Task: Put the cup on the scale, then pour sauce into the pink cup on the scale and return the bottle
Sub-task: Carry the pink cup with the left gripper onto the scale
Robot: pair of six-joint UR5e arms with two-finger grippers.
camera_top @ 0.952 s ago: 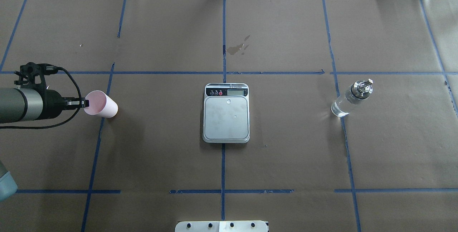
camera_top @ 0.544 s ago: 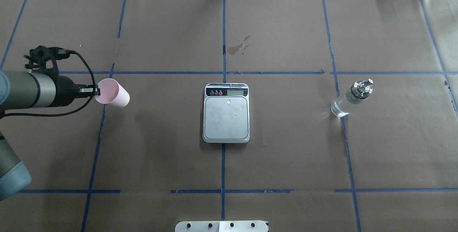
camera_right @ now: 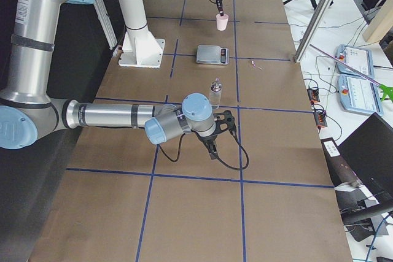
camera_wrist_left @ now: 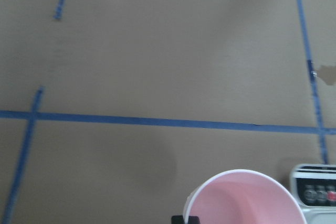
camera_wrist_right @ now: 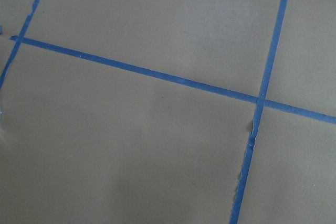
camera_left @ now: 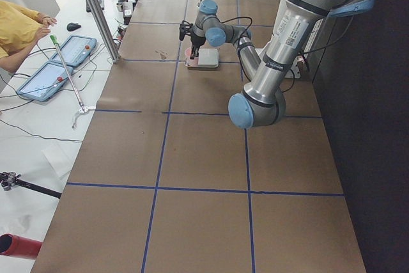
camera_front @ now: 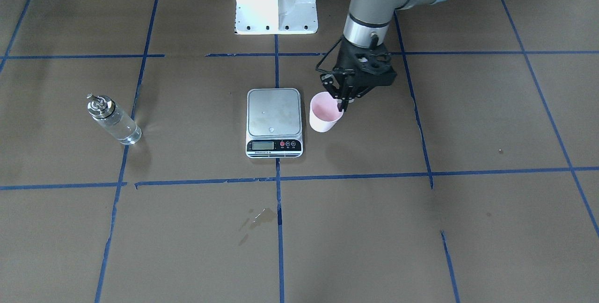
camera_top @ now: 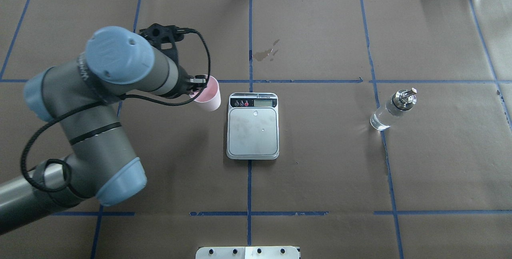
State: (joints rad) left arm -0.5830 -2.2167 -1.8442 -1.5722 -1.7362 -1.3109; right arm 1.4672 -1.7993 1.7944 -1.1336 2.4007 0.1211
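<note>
On brown paper [camera_front: 468,120] gridded with blue tape [camera_front: 351,176], left gripper [camera_front: 341,104] pinches the rim of the pale pink tapered paper cup [camera_front: 324,119] beside the silver-topped white scale [camera_front: 273,112]; right gripper [camera_right: 212,150] opening cannot be told

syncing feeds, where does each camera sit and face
Front-facing: across table, facing robot; left arm, cup, scale.
Overhead: behind robot, looking down; left arm, bottle.
Exterior left: table end; left arm near.
Exterior right: other end; right arm near.
Left wrist: over cup; end effector tip.
Right wrist: taped table.
First two share cup, scale, bottle.
</note>
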